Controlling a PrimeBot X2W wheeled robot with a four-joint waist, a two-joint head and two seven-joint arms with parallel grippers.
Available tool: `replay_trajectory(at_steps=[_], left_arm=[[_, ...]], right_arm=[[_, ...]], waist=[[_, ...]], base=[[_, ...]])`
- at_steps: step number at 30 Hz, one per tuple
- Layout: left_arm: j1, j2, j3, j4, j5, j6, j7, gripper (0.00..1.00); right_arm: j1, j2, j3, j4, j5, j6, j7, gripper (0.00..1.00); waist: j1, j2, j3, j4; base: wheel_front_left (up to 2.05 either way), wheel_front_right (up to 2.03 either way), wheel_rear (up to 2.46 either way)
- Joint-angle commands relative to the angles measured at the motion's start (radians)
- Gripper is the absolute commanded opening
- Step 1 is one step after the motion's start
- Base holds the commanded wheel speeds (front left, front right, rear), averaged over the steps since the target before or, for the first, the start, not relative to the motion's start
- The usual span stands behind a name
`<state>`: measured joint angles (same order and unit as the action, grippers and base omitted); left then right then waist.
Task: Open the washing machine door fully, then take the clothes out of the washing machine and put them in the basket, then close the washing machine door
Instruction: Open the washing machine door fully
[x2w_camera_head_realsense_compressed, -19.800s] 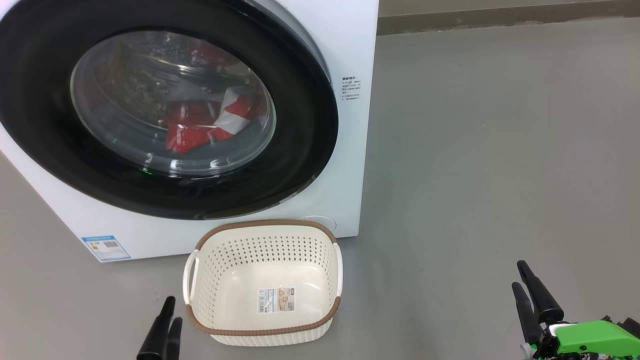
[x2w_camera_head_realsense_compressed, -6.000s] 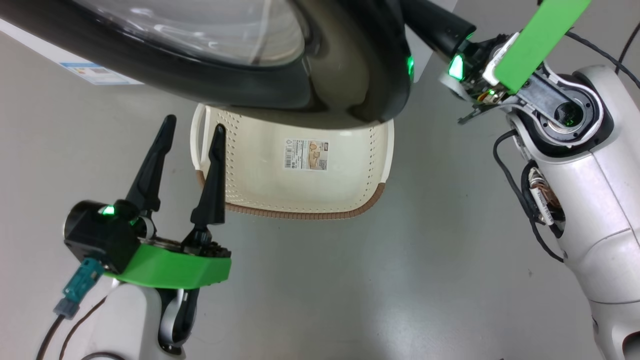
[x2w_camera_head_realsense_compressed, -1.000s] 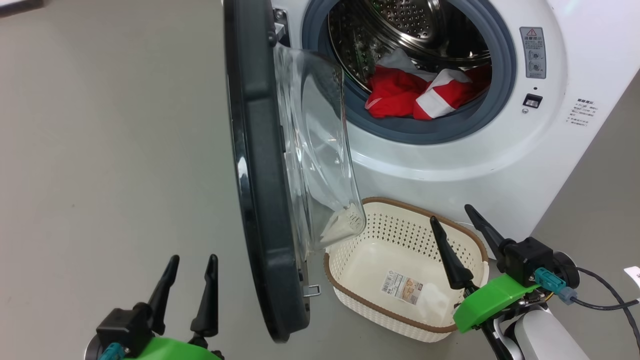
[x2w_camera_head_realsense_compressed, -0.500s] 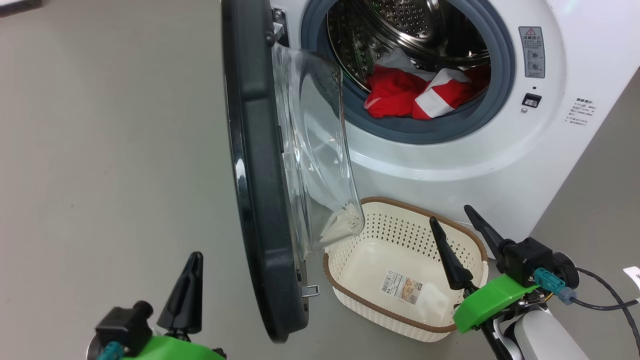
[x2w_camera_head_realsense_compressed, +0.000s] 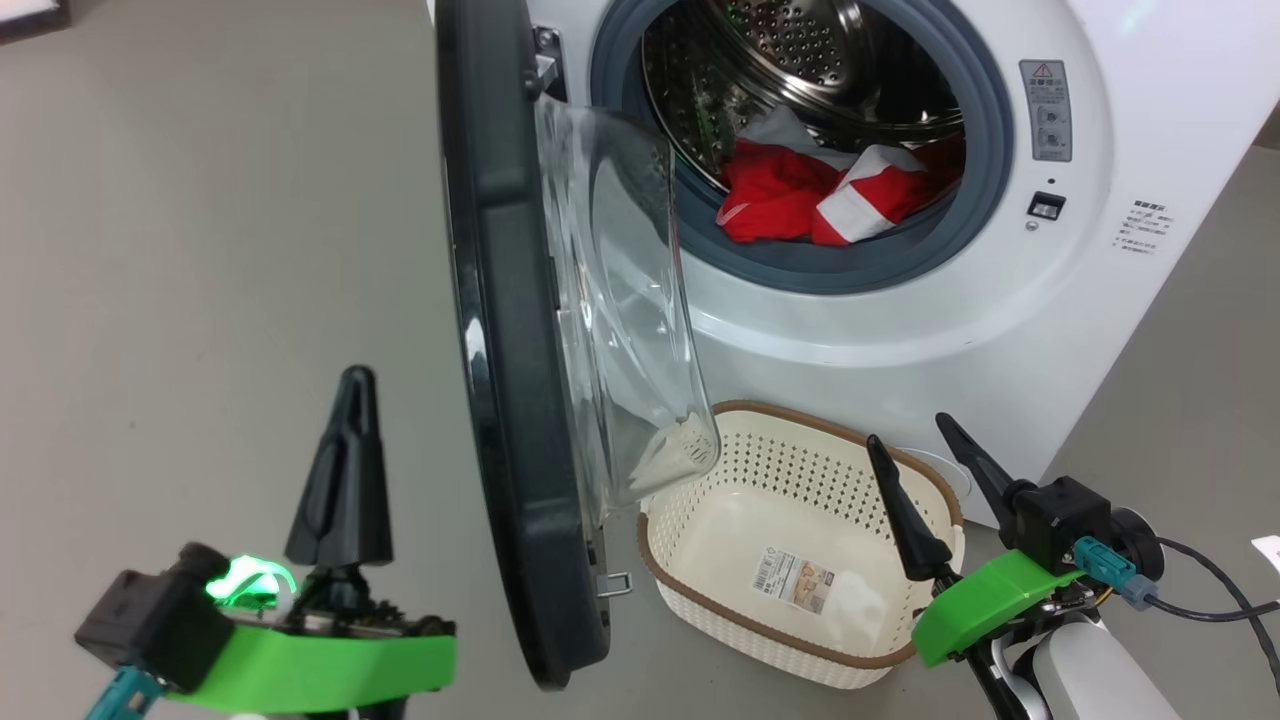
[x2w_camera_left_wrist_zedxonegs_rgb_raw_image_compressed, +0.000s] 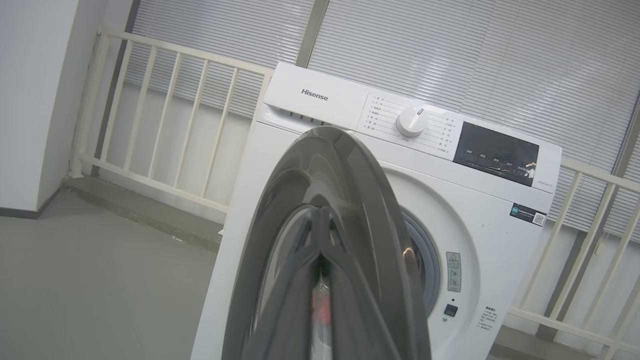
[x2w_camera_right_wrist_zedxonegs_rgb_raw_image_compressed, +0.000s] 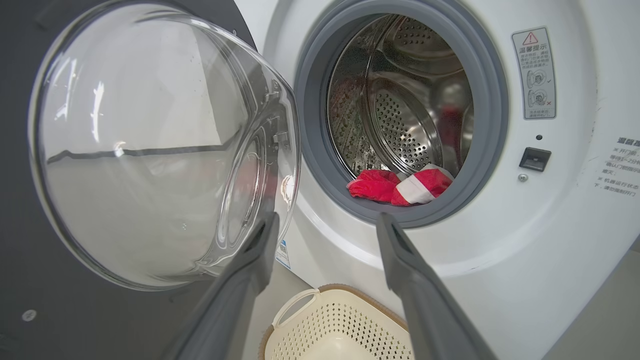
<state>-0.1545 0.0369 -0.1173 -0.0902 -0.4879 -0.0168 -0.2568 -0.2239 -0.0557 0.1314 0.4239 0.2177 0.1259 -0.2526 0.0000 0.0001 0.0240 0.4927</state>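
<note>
At 9 o'clock in the head view, the washing machine door is seen swung open and edge-on, its clear glass bowl bulging toward 3 o'clock. At 1 o'clock the washing machine is shown with its steel drum exposed. The clothes are heaped at the 6 o'clock part of the drum mouth, against the grey gasket. The basket is set on the floor at 5 o'clock, just before the machine, with a paper label inside. The left end effector is held at 7 o'clock, on the door's 9 o'clock side, its 2 fingers pressed together on nothing. The right end effector is held at 4 o'clock by the basket's near corner, its fingers spread and nothing between them.
</note>
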Motion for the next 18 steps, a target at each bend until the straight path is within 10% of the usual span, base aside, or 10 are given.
replay_trajectory(at_steps=[1, 18], left_arm=[[-0.045, 0.013, 0.023, -0.037, 0.010, 0.007, -0.005, 0.00], [0.015, 0.029, -0.235, -0.197, 0.066, -0.018, 0.250, 0.00]], right_arm=[[-0.001, 0.005, 0.018, -0.021, -0.007, 0.005, -0.009, 1.00], [0.018, 0.005, 0.008, -0.026, -0.019, 0.005, -0.009, 1.00]], waist=[[0.0000, -0.0001, -0.003, -0.003], [0.0000, -0.0001, -0.010, -0.033]], base=[[0.00, 0.00, 0.00], [0.00, 0.00, 0.00]])
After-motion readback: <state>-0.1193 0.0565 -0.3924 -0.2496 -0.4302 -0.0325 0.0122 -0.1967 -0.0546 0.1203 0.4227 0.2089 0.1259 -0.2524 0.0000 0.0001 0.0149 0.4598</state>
